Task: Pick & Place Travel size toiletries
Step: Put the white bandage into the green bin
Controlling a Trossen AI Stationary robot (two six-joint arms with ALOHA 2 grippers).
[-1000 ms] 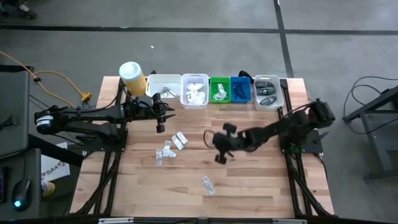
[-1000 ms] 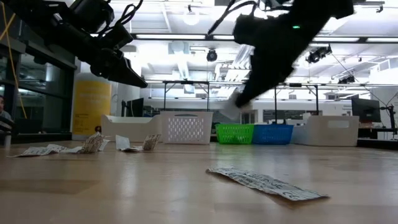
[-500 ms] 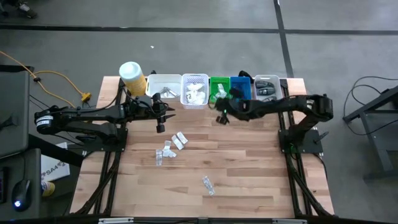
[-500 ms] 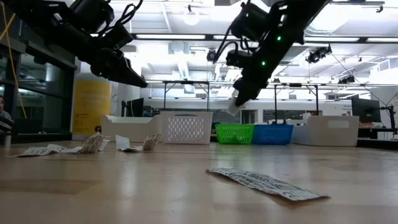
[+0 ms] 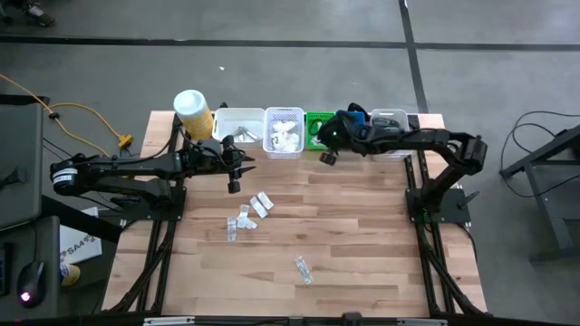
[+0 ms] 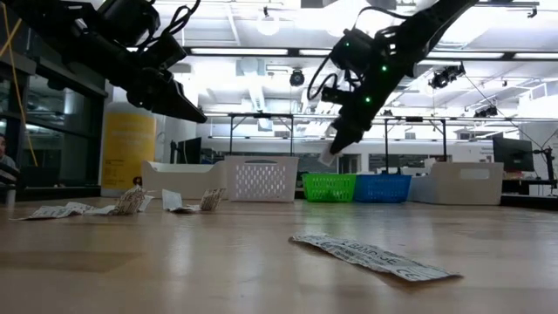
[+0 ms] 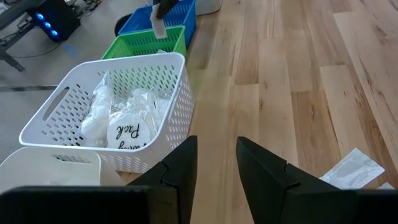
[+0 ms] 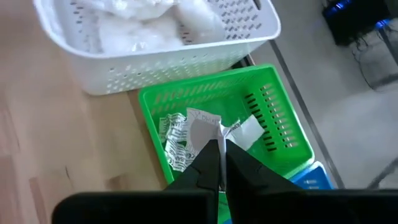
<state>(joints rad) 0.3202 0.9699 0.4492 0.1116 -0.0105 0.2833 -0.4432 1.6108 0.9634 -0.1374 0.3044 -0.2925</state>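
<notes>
Five bins in a row: right gripper (image 8: 219,163) clenched on one white crinkled plastic sachet (image 8: 205,129), directly above the green perforated basket (image 8: 280,127). Left gripper (image 7: 216,163) hangs with fingers parted, nothing between them, near the white perforated basket (image 7: 174,99).

Small white printed plastic sachet (image 8: 200,132) pinched in shut right tool (image 8: 221,163), hanging above green plastic basket (image 8: 281,134) holding similar sachets. Cluster of clear and white sachets (image 5: 246,214) loose mid-desk; one clear flat sachet (image 5: 303,269) lying apart nearer front edge.
</notes>
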